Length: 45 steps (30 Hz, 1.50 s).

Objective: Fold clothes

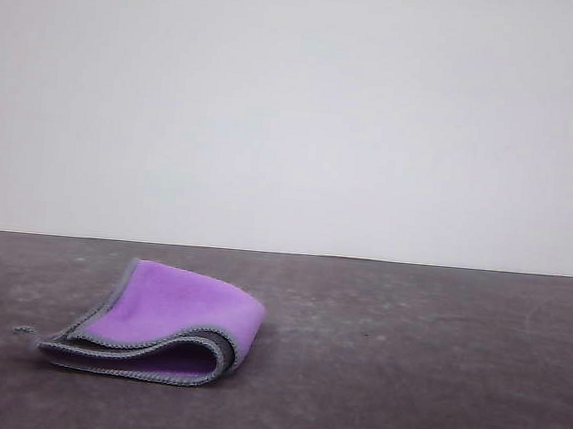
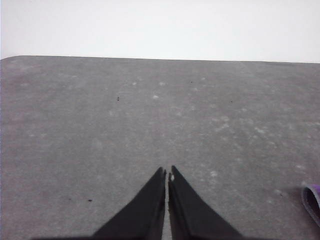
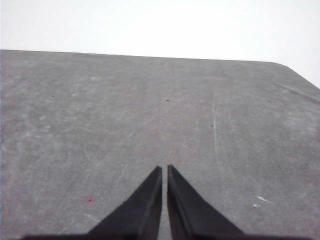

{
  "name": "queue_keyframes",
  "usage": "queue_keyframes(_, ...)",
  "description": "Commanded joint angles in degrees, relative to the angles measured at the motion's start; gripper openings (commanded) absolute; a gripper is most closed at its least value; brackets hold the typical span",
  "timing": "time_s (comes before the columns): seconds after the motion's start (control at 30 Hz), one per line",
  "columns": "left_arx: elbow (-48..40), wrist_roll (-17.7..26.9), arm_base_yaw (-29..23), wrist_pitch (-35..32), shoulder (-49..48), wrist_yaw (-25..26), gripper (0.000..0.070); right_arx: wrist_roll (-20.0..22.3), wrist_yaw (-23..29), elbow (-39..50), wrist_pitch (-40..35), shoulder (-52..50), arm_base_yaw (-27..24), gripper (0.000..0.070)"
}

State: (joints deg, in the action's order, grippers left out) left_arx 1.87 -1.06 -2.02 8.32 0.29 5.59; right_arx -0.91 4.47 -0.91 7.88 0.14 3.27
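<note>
Only one cloth [image 1: 172,320] lies on the grey table [image 1: 404,365], left of centre in the front view and near the front edge. It is folded over on itself, its purple face up and outward, with the fold rounded at the right end and the grey-stitched edges stacked in two layers along the near side. A dark inner layer shows in the gap between those edges, and a loose thread or corner sticks out at the far left. Two grippers are seen, one per wrist camera. The left gripper [image 2: 167,173] has its two black fingers drawn together to a thin slit, holding nothing, hanging over bare table; a purple, grey-edged bit of the cloth [image 2: 312,200] peeks in at the edge of that view, apart from the fingers. The right gripper [image 3: 165,168] likewise has its two fingers nearly touching, empty, over scratched table.
</note>
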Motion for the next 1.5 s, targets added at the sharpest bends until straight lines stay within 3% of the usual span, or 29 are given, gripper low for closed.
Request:
queue_keyframes(0.0,-1.11,0.39,-0.04,-0.58,-0.04,-0.22,0.0000,-0.87,-0.03,0.22,-0.62,0.07,-0.07,0.0016)
queue_keyframes(1.47,-1.11,0.39,-0.04,-0.59,-0.04,-0.22,0.0000,-0.87,0.06,0.22,-0.64,0.07,-0.07,0.0016)
